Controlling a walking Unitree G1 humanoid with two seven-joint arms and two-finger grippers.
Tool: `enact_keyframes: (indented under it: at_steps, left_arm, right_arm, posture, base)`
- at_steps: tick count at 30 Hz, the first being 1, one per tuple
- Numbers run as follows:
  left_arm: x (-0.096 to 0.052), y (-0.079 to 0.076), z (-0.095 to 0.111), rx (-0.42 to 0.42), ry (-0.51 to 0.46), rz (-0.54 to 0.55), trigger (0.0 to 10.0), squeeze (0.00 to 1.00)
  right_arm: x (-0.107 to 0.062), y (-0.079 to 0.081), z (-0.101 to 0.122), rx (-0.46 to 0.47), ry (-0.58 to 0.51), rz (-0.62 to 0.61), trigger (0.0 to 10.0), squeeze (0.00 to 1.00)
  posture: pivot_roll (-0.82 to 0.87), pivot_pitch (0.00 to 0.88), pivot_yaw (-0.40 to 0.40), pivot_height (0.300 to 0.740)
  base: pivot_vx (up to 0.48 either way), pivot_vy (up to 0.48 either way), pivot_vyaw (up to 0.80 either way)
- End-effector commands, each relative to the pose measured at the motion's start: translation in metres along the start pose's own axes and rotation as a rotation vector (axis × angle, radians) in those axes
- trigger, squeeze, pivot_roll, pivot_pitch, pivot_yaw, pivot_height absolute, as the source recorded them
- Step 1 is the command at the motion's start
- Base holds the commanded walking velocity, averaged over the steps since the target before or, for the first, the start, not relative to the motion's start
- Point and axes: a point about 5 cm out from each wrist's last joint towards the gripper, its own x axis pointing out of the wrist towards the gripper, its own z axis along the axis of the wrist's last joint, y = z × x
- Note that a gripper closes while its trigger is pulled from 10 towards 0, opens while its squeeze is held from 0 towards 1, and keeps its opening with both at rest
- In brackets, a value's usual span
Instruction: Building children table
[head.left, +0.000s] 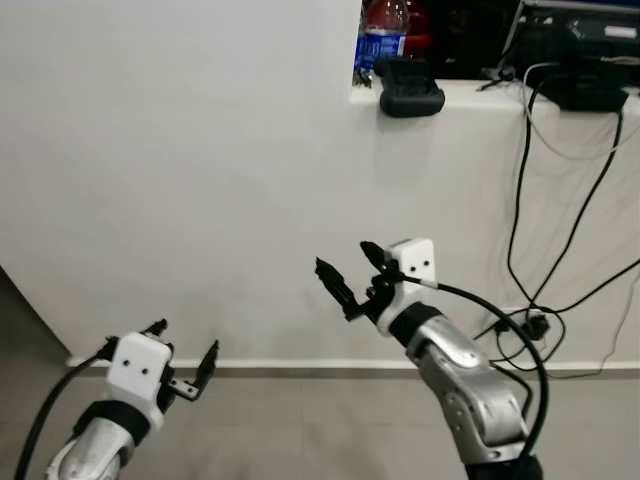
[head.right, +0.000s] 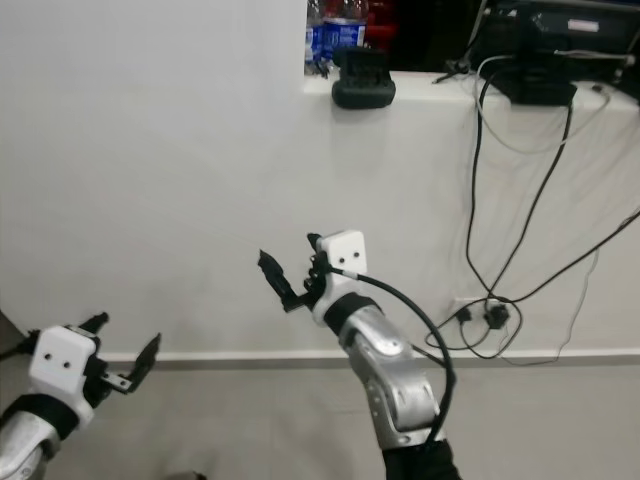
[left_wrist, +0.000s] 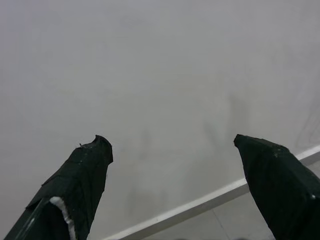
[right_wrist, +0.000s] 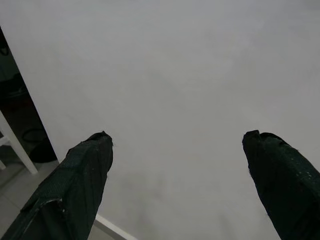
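Left gripper (head.left: 185, 360) at 7 o'clock, held low, jaws apart, empty. Right gripper (head.left: 348, 277), arm raised at centre, jaws apart, facing white wall (head.left: 180, 170).

A thin white leg (right_wrist: 19, 148) stands in the dark space past the edge of the wall (right_wrist: 175, 75). It is straight and leans a little. Its foot is down on the grey floor (right_wrist: 15, 192). A short white bar joins it on one side. I cannot tell if it belongs to the table.
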Motion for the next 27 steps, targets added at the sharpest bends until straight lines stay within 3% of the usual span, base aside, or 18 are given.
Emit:
enact_keyframes:
  at_steps: [1,10,27]
  left_arm:
    - [0.001,-0.003,-0.001,-0.009,0.008,-0.011,10.0,0.0]
    - [0.01,-0.002,0.004,0.01,-0.002,0.001,10.0,0.0]
    - [0.016,-0.005,0.005,0.045,-0.003,0.006,10.0,0.0]
  right_arm:
    - [-0.001,-0.001,-0.003,-0.015,0.011,-0.007,10.0,0.0]
    - [0.002,-0.001,-0.005,-0.037,0.003,-0.021,10.0,0.0]
    - [0.004,0.0,-0.007,-0.069,0.005,-0.027,10.0,0.0]
  posture:
    - [0.07,0.0,-0.063,0.705]
    - [0.07,0.0,-0.059,0.74]
    - [0.06,0.0,-0.06,0.74]
  base:
    - [0.0,0.0,0.0]
    - [0.0,0.0,0.0]
    - [0.0,0.0,0.0]
